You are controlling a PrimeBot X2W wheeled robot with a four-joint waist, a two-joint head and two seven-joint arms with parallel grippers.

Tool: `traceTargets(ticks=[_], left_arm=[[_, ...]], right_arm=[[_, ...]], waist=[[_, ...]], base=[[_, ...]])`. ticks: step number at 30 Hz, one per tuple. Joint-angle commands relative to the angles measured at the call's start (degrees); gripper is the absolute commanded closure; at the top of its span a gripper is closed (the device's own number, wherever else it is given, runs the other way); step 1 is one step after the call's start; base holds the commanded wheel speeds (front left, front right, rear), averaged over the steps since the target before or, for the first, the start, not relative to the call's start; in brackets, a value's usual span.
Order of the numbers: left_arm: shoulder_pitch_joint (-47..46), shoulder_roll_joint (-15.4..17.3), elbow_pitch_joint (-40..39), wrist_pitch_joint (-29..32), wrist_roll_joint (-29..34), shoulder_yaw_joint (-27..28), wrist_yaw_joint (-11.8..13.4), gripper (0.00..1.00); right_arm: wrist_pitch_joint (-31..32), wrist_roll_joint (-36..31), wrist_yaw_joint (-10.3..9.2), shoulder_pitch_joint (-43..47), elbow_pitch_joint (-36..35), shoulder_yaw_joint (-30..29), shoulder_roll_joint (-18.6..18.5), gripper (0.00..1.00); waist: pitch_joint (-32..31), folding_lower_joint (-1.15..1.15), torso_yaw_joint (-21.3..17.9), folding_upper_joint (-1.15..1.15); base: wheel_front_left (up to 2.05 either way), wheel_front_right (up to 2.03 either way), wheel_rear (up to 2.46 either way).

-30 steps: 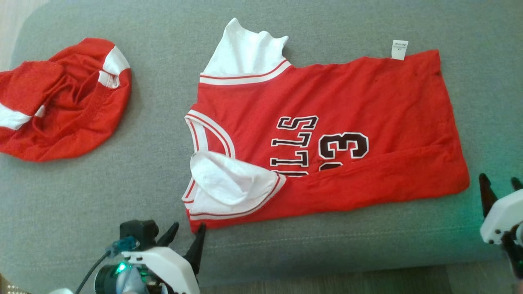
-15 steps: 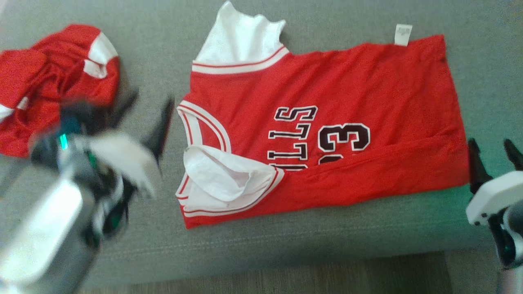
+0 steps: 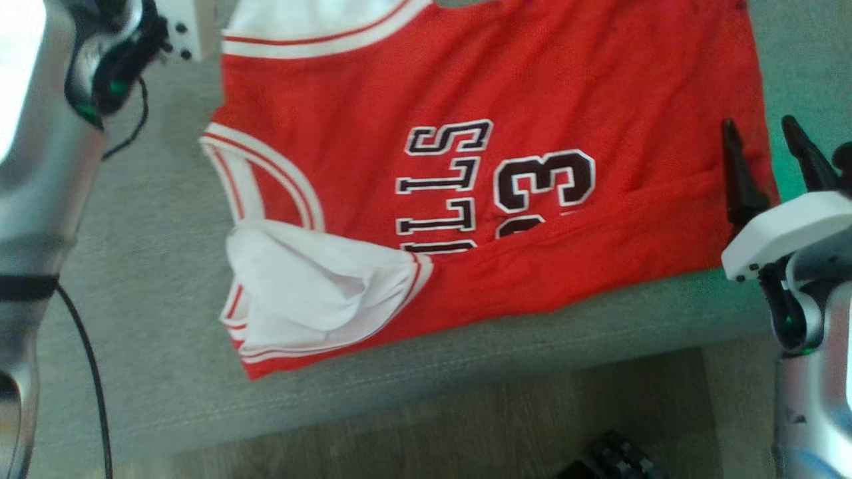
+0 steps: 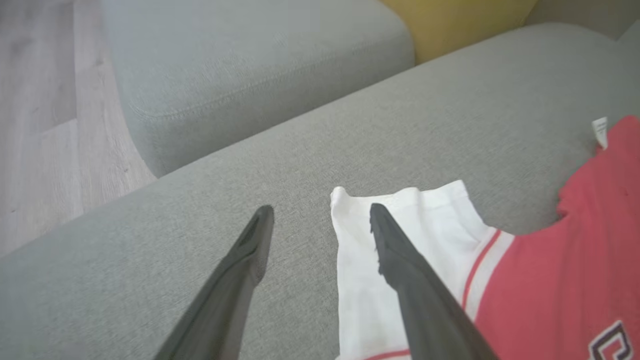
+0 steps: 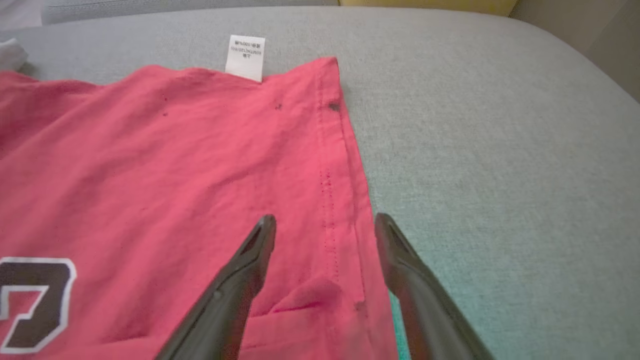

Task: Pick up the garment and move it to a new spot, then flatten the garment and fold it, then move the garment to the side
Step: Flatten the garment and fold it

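grey couch seat, one jersey on it

so it's a grey fabric seat with a stitched seam along the front edge. a red jersey lies spread on it, lettering up, near edge folded over. one white sleeve is bunched up near the front, the other lies flat further back. a white tag pokes out onto the fabric. wood floor below, another grey cushion next to it.

jersey: red cloth, matt, fine knit; white cloth sleeves
tag: white, thin, printed, papery
sofa: grey woven cloth, coarse, matt
floor: wood planks, smooth, bottom of frame
forearm: silver metal, glossy, left edge
fingers: dark, smooth, dull sheen, plastic-looking
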Motion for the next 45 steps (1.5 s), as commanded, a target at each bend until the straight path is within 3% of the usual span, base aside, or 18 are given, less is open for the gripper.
traceTargets(ticks=[1, 8, 20, 21, 24, 25, 32, 36, 45], left_arm=[[-4.08, 1.55, 1.11, 0.61, 0.96, 1.16, -0.85, 0.0], [-11.02, 0.75, 10.35, 2.07, 1.77, -1.51, -3.01, 0.0], [-16.82, 1.33, 17.2, 3.99, 2.81, -6.11, -4.01, 0.0], [-17.06, 1.35, 17.58, 4.19, 2.61, -6.4, -4.04, 0.11], [-17.71, 1.56, 18.13, 3.63, 2.25, -7.21, -4.12, 0.92], [-17.88, 1.61, 18.25, 3.28, 2.11, -7.45, -4.13, 1.0], [-19.22, 1.62, 19.07, 0.39, 0.86, -8.43, -4.19, 1.0], [-19.14, 1.73, 18.79, -1.93, -0.9, -8.57, -4.19, 1.0], [-18.98, 2.11, 16.71, -4.99, -3.77, -10.06, -4.2, 1.0]], right_arm=[[-1.05, 0.66, -0.02, -1.09, -1.32, 1.04, -0.23, 0.0], [-2.81, 1.14, -0.02, -2.55, 1.17, 1.27, -0.01, 0.0], [-4.6, 2.04, -0.02, -4.14, 3.99, 1.81, 0.38, 0.0], [-4.7, 2.06, -0.02, -4.24, 4.19, 1.8, 0.39, 0.0], [-4.87, 2.03, -0.02, -4.55, 4.55, 1.75, 0.43, 0.0], [-4.88, 1.99, -0.02, -4.66, 4.59, 1.76, 0.43, 0.0], [-3.57, 2.38, -0.02, -8.19, 4.09, 3.59, -0.64, 0.0], [0.61, 3.3, -0.02, -14.18, 5.55, 5.49, -1.75, 0.0], [10.43, 2.04, -0.02, -31.18, 19.67, 7.33, -5.03, 0.0]], waist=[[2.91, -0.01, -2.95, 0.0], [5.12, -0.01, -5.41, 0.0], [6.4, -0.01, -7.3, 0.0], [6.41, -0.01, -7.38, 0.0], [6.41, -0.01, -7.58, 0.0], [6.4, -0.01, -7.62, 0.0], [5.89, -0.01, -7.13, 0.0], [5.14, -0.01, -6.29, 0.0], [4.66, -0.01, -2.66, 0.0]], base=[[0.0, 0.0, 0.0], [0.0, 0.0, 0.0], [0.0, 0.0, 0.0], [0.0, 0.0, 0.0], [0.0, 0.0, 0.0], [0.0, 0.0, 0.0], [0.0, 0.0, 0.0], [0.0, 0.0, 0.0], [0.0, 0.0, 0.0]])
